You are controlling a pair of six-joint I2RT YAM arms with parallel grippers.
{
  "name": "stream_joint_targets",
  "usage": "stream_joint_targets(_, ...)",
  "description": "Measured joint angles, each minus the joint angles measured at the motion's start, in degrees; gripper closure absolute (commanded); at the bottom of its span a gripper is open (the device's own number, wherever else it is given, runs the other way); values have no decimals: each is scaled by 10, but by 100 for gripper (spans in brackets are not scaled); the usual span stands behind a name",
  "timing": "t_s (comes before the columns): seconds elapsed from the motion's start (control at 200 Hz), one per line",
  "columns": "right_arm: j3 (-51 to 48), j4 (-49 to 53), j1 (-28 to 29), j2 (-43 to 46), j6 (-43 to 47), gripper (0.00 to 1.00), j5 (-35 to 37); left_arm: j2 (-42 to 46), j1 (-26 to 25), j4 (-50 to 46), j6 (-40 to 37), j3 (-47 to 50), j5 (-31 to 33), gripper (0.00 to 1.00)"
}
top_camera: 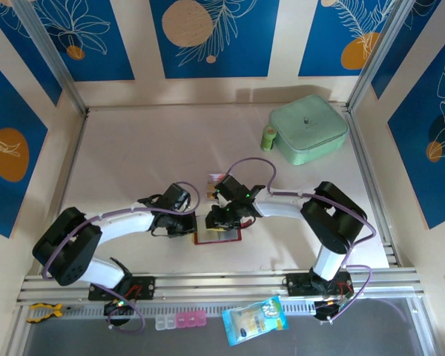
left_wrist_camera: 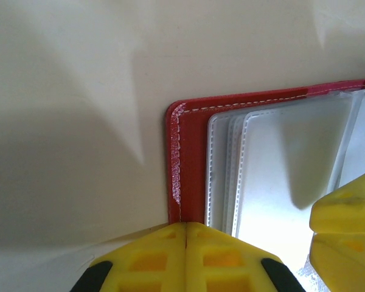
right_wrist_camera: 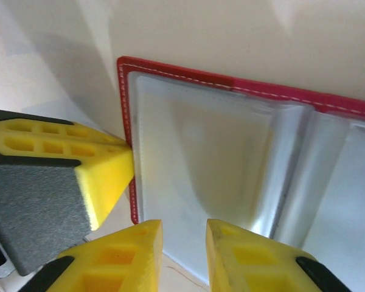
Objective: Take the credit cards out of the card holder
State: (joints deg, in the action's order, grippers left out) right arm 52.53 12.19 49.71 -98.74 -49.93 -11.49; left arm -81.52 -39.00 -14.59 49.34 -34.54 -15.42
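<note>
The red card holder (top_camera: 221,238) lies open on the table between my two grippers, its greyish clear pockets (right_wrist_camera: 201,158) facing up. My left gripper (left_wrist_camera: 187,226) is shut, its tips resting on the holder's red left edge (left_wrist_camera: 191,140). One of its yellow fingers (right_wrist_camera: 61,176) shows against that edge in the right wrist view. My right gripper (right_wrist_camera: 184,234) hovers over the near edge of a clear pocket, jaws a little apart with nothing between them. A small whitish credit card with a red-pink mark (top_camera: 216,179) lies on the table just behind the right gripper (top_camera: 221,217).
A mint-green square case (top_camera: 308,133) stands at the back right with a small green bottle (top_camera: 268,138) beside it. On the front ledge lie a blue-and-yellow packet (top_camera: 256,320), small pink and clear boxes (top_camera: 179,320) and a yellow clamp (top_camera: 43,311).
</note>
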Motion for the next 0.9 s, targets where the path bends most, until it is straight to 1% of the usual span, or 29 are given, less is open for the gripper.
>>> stream_joint_targets(0.265,3,32,-1,-1,8,74,19,-1,0,0,-1,0,0,94)
stream_joint_targets(0.695,3,42,-14,-1,10,75,23,-1,0,0,-3,0,0,94)
stream_joint_targets(0.9,-3,38,-17,0,11,78,22,2,0,-15,-3,-7,5,93)
